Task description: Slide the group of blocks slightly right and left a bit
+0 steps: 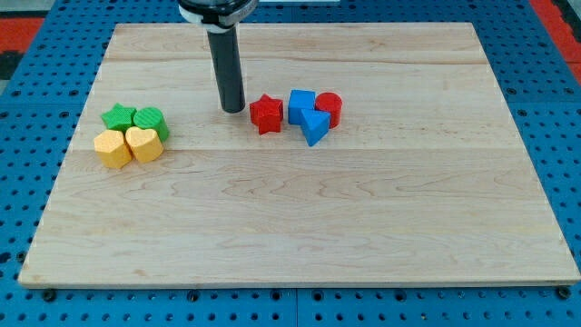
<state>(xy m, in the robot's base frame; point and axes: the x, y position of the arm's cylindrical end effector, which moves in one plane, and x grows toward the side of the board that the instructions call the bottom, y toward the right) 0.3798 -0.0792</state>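
My tip [233, 109] rests on the wooden board [300, 227] just left of a red star block [266, 114], with a small gap between them. Right of the star sit a blue cube [300, 105], a blue triangular block [315, 127] and a red cylinder [329, 108], touching one another. At the view's left is a second cluster: a green star [118, 117], a green rounded block [150, 120], a yellow block [113, 149] and a yellow heart [143, 143].
The board lies on a blue pegboard surface [554, 91]. A red patch [36, 27] shows at the view's top left corner. The rod's mount [215, 9] is at the view's top.
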